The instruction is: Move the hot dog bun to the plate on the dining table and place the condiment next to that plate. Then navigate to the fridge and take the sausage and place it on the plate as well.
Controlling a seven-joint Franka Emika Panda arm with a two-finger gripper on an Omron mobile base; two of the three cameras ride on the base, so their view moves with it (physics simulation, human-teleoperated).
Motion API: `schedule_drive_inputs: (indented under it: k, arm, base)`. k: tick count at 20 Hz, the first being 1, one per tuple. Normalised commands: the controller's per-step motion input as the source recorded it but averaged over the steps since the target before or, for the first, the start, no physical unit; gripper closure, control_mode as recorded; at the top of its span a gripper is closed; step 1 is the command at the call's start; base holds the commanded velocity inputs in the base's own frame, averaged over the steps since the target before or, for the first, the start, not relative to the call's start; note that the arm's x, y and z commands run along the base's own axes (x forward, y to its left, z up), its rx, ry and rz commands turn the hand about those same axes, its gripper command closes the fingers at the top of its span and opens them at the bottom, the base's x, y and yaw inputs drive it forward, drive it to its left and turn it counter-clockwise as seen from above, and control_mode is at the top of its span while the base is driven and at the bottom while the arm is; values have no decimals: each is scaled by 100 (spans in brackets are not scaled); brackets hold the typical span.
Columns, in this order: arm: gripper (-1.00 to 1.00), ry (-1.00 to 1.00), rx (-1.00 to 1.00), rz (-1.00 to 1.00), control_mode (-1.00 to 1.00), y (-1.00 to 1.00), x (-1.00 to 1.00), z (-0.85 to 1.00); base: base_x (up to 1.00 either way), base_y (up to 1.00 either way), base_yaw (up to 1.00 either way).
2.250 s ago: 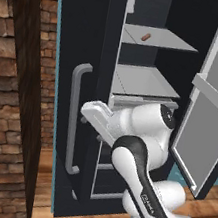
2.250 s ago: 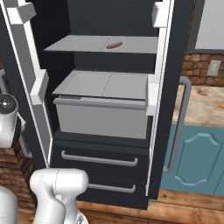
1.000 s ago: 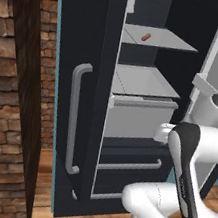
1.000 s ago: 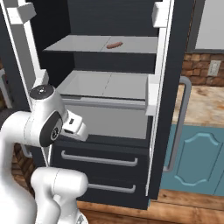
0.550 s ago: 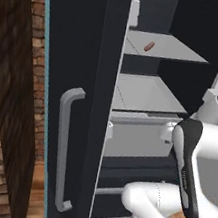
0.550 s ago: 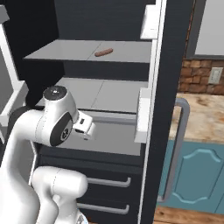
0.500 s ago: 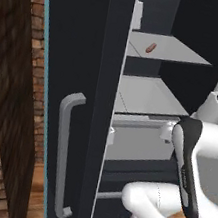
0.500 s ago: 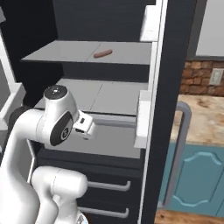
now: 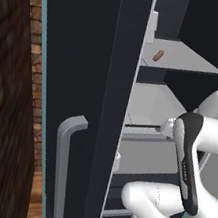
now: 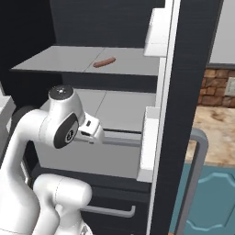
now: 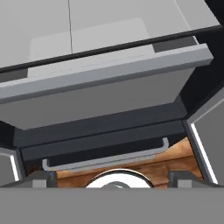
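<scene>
Right base view: the sausage (image 10: 104, 62) lies on a fridge (image 10: 188, 87) shelf above the grey drawer (image 10: 87, 158), fingers (image 11: 41, 177) wide apart.

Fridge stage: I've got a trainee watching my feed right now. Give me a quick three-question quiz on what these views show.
1. True or false: the sausage lies on the upper shelf of the open fridge.
2. Multiple choice: the gripper is (A) shut on the sausage, (B) open and holding nothing, (C) shut on the drawer handle.
3. Fill in: in the hand view, the camera looks at the front of a pale grey ____, with the handle below it.

Key: 1 true; 2 B; 3 drawer.
</scene>
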Motion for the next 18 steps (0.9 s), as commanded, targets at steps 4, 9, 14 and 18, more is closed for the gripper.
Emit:
schedule_drive_inputs:
  k: [4,9,14,18]
  arm:
    - [-100,-37,12,3,-100,-29,-22,83]
    - [-100,-32,13,1,-100,-1,28,98]
    - [-100,-19,3,0,-100,6,34,96]
    - [-100,0,1,-1,-100,4,67,69]
  base:
    - [0,0,0]
    - [0,0,0]
    - [0,0,0]
    - [0,0,0]
